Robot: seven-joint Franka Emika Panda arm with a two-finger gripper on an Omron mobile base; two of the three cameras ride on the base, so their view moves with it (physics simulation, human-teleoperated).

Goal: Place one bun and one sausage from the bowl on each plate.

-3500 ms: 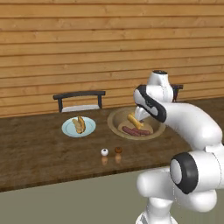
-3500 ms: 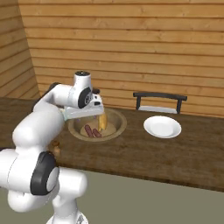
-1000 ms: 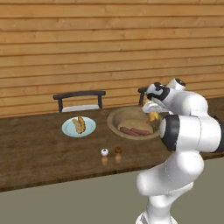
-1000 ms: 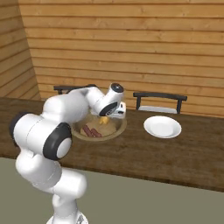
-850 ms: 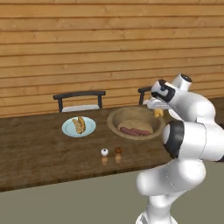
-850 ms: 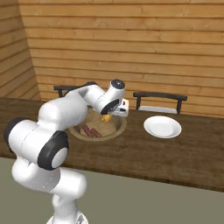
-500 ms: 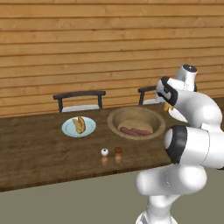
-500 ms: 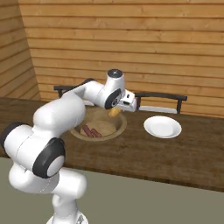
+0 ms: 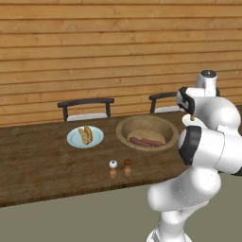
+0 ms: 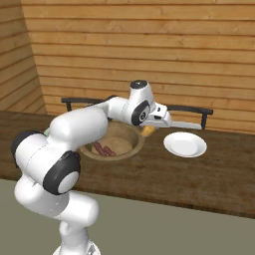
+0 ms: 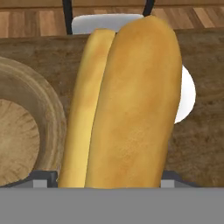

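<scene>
On the left, one plate already has food. The bowl holds two sausages. The hand has lifted a bun out and carried it right, gripping it tight, almost over the empty plate.

A golden split bun hangs lifted between the tan bowl, which holds two sausages, and the bare white plate; left of the bowl, a pale blue plate carries another bun
</scene>
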